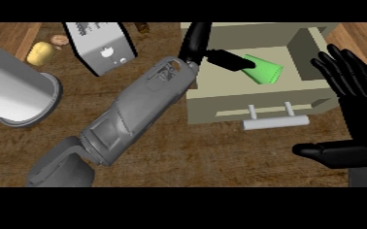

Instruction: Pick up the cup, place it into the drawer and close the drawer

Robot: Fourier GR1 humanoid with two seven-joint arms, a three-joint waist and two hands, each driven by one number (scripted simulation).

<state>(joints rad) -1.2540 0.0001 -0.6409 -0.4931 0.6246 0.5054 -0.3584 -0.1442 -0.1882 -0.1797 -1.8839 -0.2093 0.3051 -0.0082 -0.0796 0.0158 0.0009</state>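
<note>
Single head view, looking steeply down, close over table (215,150) and open drawer (243,94); forearms entering from lower edge.

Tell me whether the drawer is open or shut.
Open. The drawer is pulled out, its cavity exposed from above, with the green cup inside it under the left hand; its handle faces the robot.

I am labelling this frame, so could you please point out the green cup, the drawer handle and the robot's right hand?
green cup (267,70): head view, on its visible side wall.
drawer handle (276,122): head view, on the middle of the bar.
right hand (349,109): head view, on the palm.
</note>
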